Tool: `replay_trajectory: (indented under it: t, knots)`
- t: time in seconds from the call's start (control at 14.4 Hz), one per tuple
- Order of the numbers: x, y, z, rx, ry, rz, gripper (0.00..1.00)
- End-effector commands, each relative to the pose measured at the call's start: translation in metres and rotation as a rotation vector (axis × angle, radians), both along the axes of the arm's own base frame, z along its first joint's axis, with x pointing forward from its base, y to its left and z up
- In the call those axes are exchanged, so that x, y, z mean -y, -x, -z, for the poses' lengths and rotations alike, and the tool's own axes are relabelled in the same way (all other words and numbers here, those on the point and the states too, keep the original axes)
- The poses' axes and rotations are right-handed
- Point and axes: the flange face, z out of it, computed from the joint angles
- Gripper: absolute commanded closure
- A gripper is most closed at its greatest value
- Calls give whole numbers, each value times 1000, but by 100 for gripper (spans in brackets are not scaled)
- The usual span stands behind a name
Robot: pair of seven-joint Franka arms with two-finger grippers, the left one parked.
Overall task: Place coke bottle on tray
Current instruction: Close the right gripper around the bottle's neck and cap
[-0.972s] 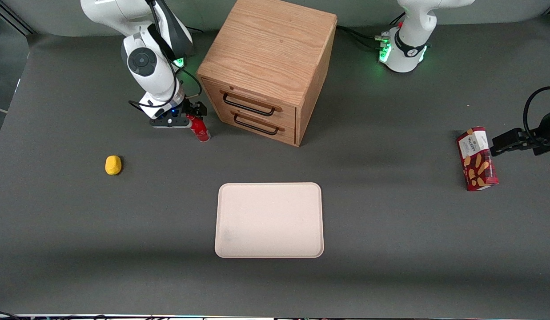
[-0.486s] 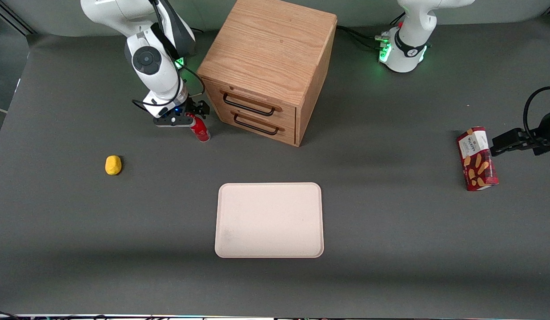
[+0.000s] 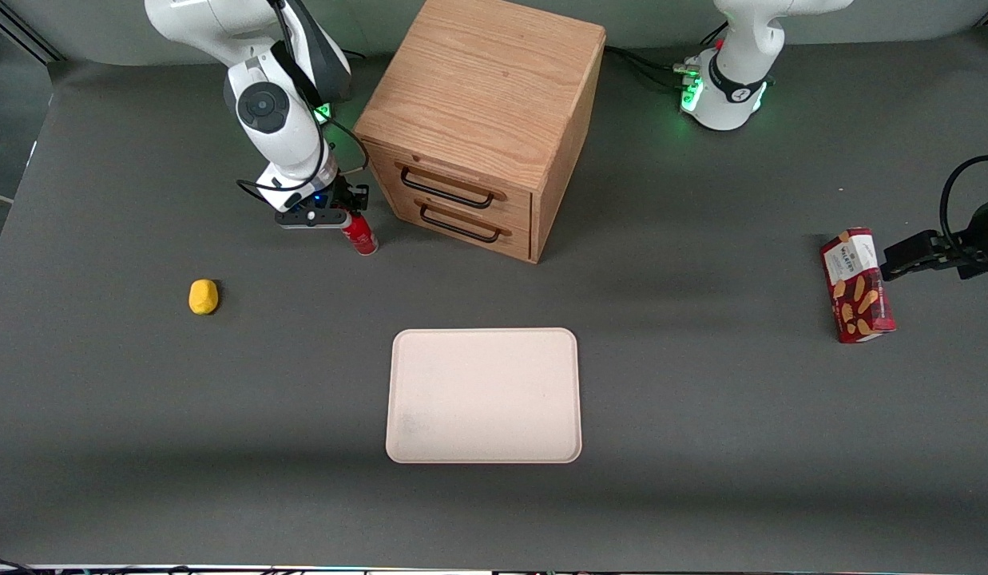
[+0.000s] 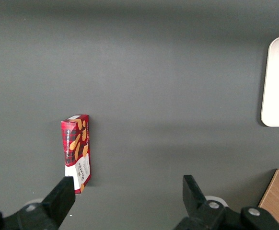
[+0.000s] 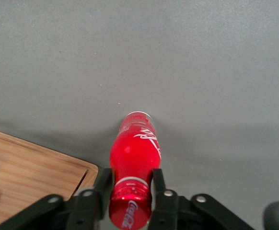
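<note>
Dark grey matte surface [image 3: 701, 447], evenly lit. Hand [image 3: 343, 212] low over it beside the wooden two-drawer cabinet [image 3: 482, 120], toward the working arm's end. Fingers [image 5: 157, 191] closing on both sides of the Coca-Cola bottle [image 5: 133, 163] at the red cap [image 5: 129, 211]; hand not yet clamped on the bottle. Bottle red with white script, base at or just above the surface, contact not determinable; seen tilted in the front view [image 3: 360, 234], base nearer the front camera than the cap. Corner of the cabinet visible close beside the hand in the right wrist view [image 5: 29, 167].

Cabinet upright, light oak grain, two drawers with dark bar handles [image 3: 447, 188], both drawers closed.

Tray [image 3: 483, 395], pale pinkish-beige, rounded corners, low rim, flat on the surface, nearer the front camera than the cabinet and well apart from the bottle. Nothing on it. Two corners of the tray also seen in the left wrist view [image 4: 278, 81].

Small yellow lump [image 3: 204, 296], possibly a lemon, toward the working arm's end, nearer the front camera than the hand.

Red Walkers snack box [image 3: 857, 285] lying toward the parked arm's end, well apart from the tray; also seen in the left wrist view [image 4: 76, 152].
</note>
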Motion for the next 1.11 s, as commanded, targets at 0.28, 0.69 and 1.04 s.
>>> replay_trajectory:
  t: [0.28,0.69,1.04]
  knots:
    - [-4,-8,-14,15,-23,7,100]
    - [-9,-67,-113,-43,-27,4,100]
    - [-4,-137,-205,-55,-77,26,100]
